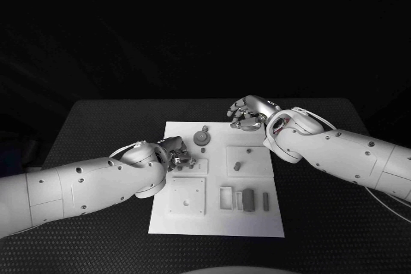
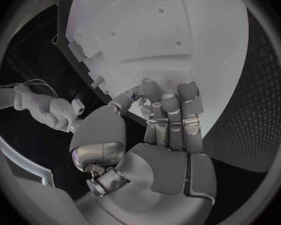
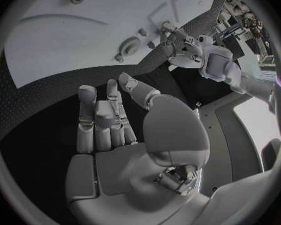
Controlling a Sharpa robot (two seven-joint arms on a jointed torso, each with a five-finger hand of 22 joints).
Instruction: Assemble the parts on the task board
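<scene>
White task board (image 1: 216,226) lies under both curled hands: left hand (image 1: 177,154) most likely holding something, right hand (image 1: 248,115) empty.

text: none legible | labels: none | numbers: none | task board (image 1: 217,223): plain white, no markings that can be read | arms and hands: no lettering to make out

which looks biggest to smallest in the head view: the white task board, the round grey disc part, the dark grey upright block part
1. white task board
2. dark grey upright block part
3. round grey disc part

The block and the disc look close in size, so their order is unsure.
</scene>
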